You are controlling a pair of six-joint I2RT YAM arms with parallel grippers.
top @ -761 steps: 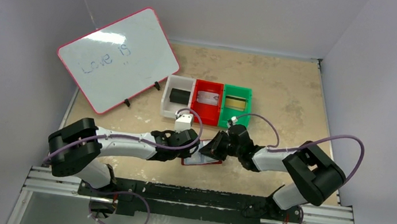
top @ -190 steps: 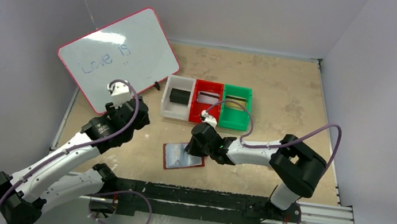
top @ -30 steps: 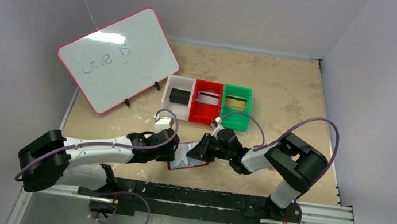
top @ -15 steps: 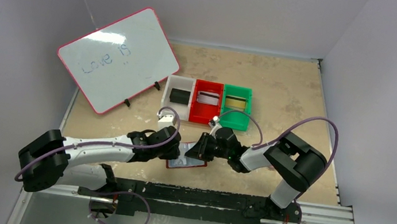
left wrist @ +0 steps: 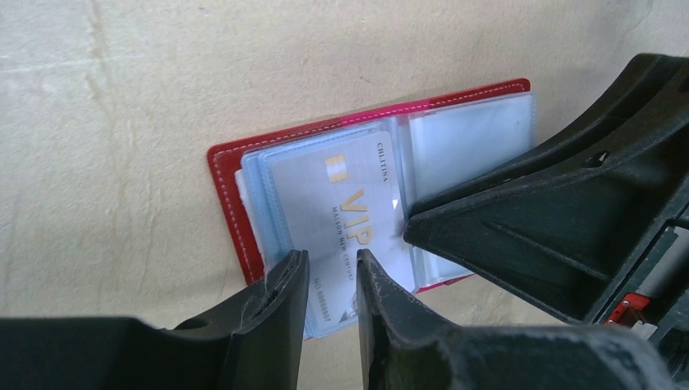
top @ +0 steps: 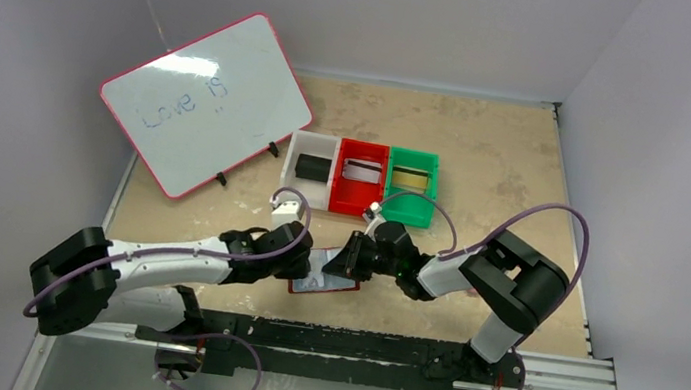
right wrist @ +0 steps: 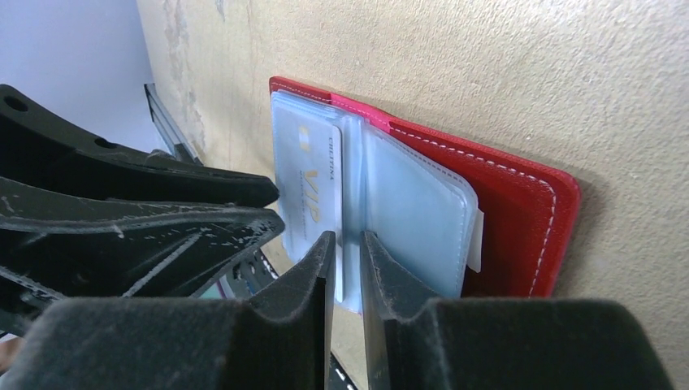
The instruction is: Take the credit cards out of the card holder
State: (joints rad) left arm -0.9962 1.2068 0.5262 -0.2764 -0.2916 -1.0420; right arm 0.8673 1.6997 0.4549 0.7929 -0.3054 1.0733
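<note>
Left hand [left wrist: 329,260] sits at near edge of credit card [left wrist: 345,203].

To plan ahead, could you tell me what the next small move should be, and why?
Probably close the left end effector on the card's near edge and draw it from its sleeve: that edge lies in its narrow gap, and the right end effector sits at the holder's fold.

Robot lab booth, grey partition walls [top: 42,14], aluminium base rail [top: 559,383]
</note>
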